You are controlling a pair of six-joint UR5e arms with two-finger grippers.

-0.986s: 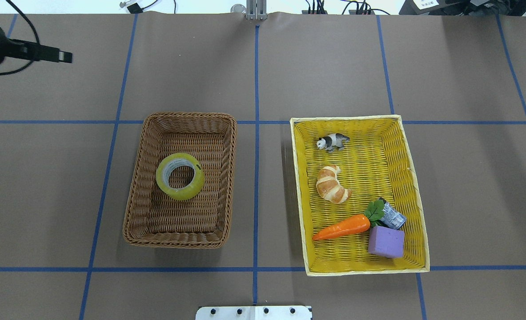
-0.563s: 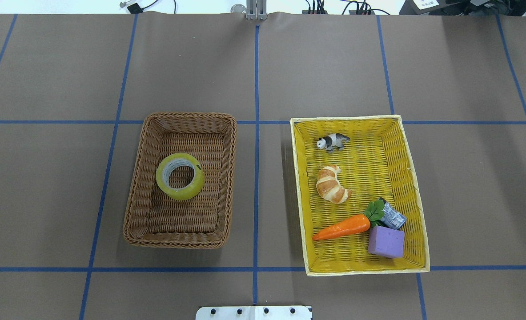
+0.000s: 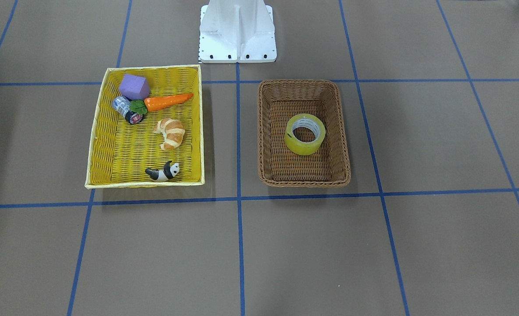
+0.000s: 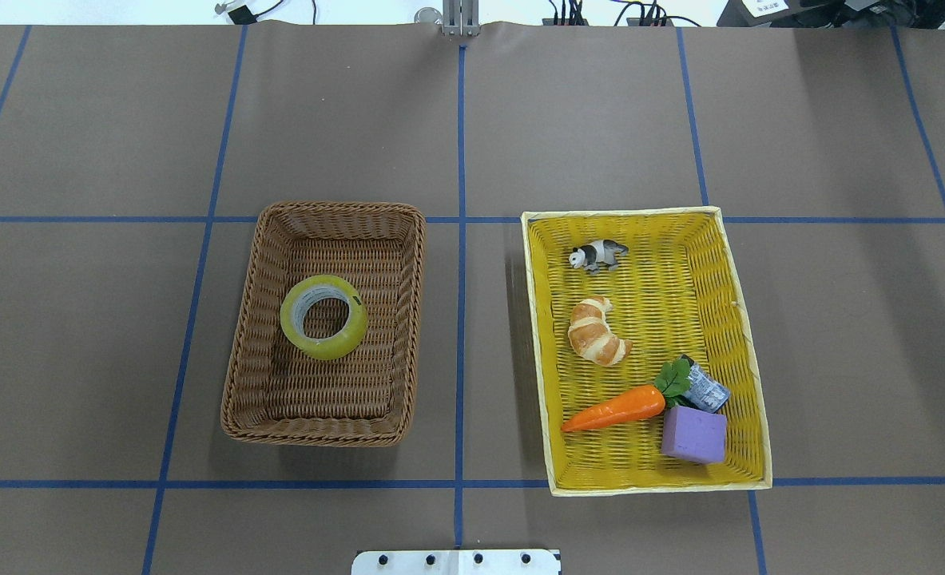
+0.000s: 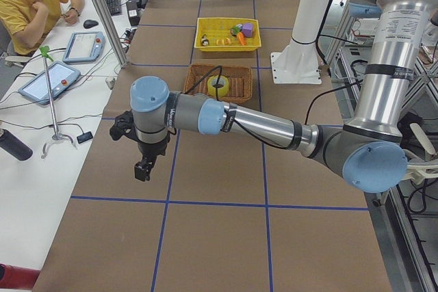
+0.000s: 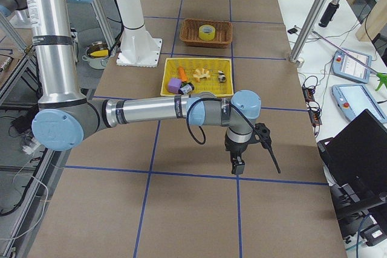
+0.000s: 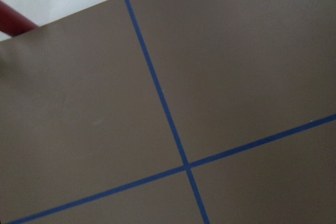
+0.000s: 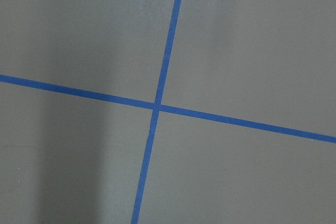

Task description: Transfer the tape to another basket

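Wrist nearest the left-end camera carries the left gripper (image 5: 142, 169), pointing down above the table (image 5: 219, 237), its spread beyond telling; beyond, the tape (image 4: 326, 345) lies flat inside the brown wicker basket (image 4: 244, 351), nothing touching it; then the yellow tray-basket (image 4: 740, 351); farthest, the right gripper (image 6: 237, 166), equally unreadable.

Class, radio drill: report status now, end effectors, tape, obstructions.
Left end effector and right end effector over bare table, state unclear. Tape flat in brown basket, untouched. Nothing on it.
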